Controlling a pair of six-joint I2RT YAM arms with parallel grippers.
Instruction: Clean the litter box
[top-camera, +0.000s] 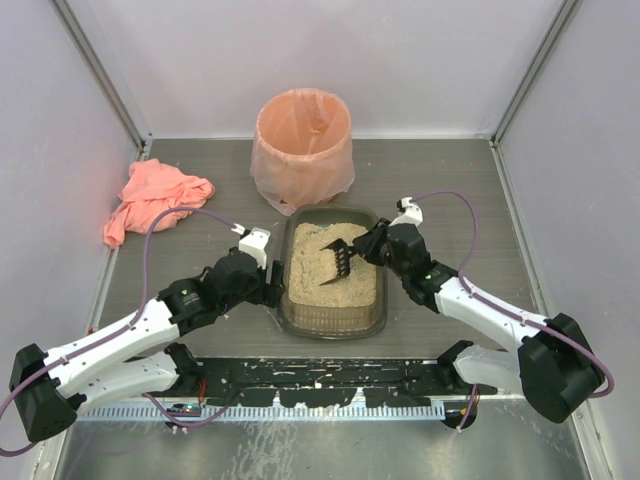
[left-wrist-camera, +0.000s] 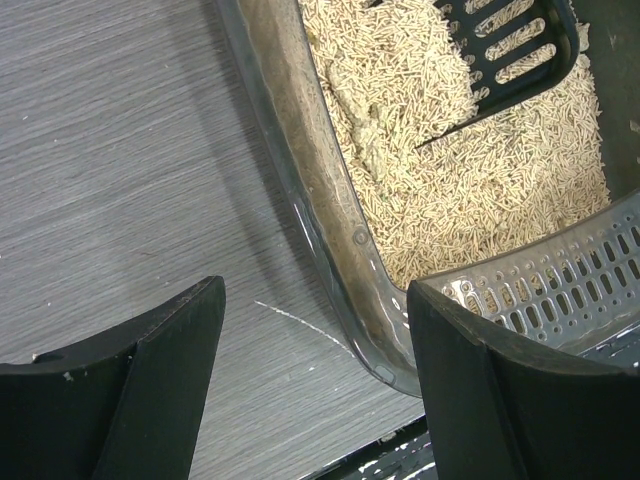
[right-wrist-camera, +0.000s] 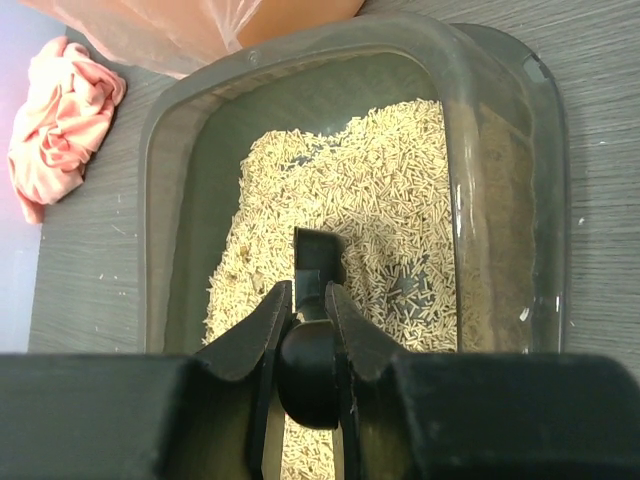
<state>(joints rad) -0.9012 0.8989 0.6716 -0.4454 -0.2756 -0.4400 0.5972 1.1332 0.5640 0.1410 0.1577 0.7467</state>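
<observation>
Item: litter box, on counter, btwn tools. R tool: clamped on scoop handle, blade in litter ahead. L tool: wide open, empty, box edge btwn jaws. Progress est.: mid-scoop; clump not lifted, dump to bin pending.

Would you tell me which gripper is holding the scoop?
The right gripper: its jaws are shut on the black scoop in the litter box; the left gripper is open, astride the box's rim.
</observation>
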